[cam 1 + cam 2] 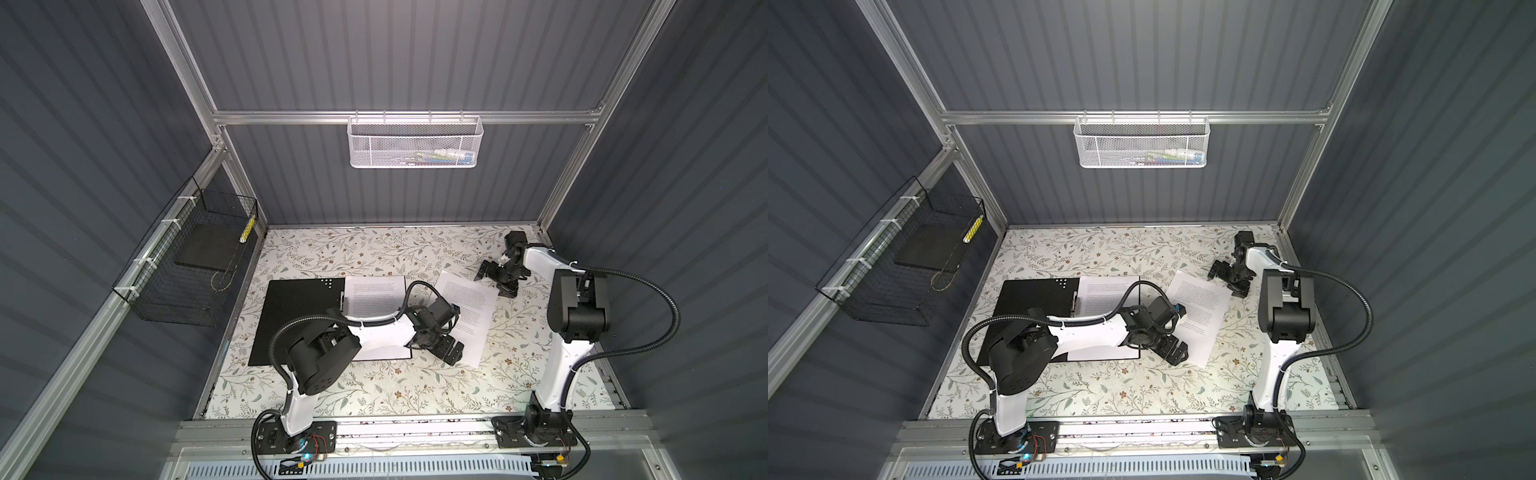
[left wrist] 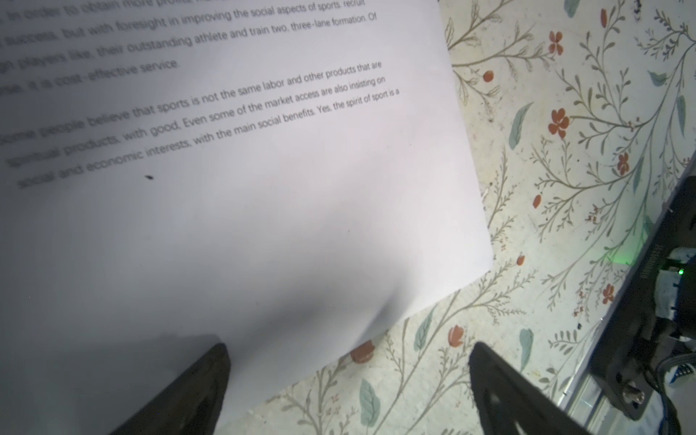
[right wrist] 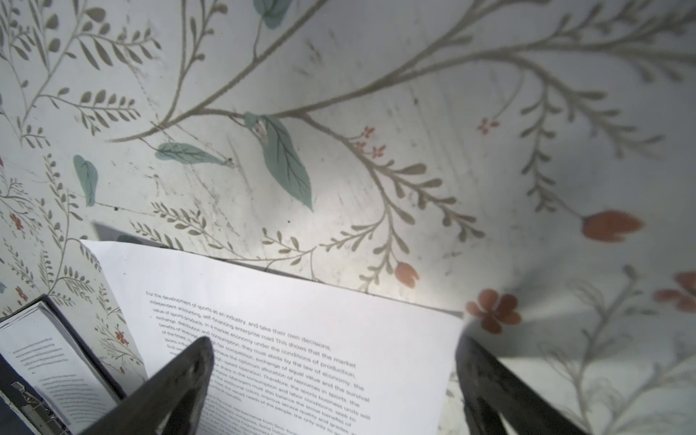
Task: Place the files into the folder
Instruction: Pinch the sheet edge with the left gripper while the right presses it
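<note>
We see the folder [image 1: 299, 320] open on the floral table [image 1: 374, 395], one sheet [image 1: 374, 295] inside, a loose sheet [image 1: 469, 316] just right. The left gripper [image 1: 452, 353] and right gripper [image 1: 492, 279] hang spread, empty, over its opposite ends.

White files [image 1: 467, 316], black folder [image 1: 299, 320], floral-patterned table [image 1: 374, 390].

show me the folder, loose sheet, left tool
folder [image 1: 299, 303], in a top view, black inside cover
loose sheet [image 1: 469, 307], in a top view, printed middle
left tool [image 1: 455, 353], in a top view, between fingertips
</note>
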You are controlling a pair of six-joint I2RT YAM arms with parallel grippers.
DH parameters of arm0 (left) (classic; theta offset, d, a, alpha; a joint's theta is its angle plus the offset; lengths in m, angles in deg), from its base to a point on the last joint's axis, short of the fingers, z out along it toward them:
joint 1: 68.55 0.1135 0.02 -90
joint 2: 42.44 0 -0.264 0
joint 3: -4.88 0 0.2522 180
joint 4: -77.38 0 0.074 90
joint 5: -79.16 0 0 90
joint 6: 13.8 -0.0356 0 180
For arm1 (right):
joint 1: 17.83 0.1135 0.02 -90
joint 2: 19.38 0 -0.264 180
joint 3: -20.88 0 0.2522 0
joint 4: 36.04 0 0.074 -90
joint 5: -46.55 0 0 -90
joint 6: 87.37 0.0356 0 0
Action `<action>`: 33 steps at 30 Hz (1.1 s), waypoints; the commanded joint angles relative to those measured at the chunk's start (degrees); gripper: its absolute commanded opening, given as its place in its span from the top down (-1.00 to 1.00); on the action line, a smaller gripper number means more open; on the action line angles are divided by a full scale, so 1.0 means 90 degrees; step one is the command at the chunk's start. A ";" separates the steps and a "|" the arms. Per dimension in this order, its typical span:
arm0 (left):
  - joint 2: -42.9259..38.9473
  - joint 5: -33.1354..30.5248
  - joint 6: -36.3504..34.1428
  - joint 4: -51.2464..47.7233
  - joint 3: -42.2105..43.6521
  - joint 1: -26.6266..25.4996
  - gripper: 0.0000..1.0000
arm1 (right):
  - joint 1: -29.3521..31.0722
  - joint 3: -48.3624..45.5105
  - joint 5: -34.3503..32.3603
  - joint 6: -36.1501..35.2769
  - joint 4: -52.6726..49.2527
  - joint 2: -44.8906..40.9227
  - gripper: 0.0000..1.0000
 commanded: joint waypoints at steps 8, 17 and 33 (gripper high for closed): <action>0.0259 0.0053 -0.0143 -0.0707 -0.0189 0.0089 -1.00 | 0.0264 0.0250 -0.0091 -0.0348 -0.0403 0.0298 -0.98; 0.0567 0.0133 -0.0226 -0.0794 -0.0584 0.0221 -0.99 | 0.0549 0.0270 0.0048 -0.0667 -0.0673 0.0269 -0.98; 0.1053 0.0226 -0.0223 -0.0815 -0.0818 0.0235 -0.99 | 0.0464 -0.2181 0.2283 0.0494 0.2225 -0.1692 -0.98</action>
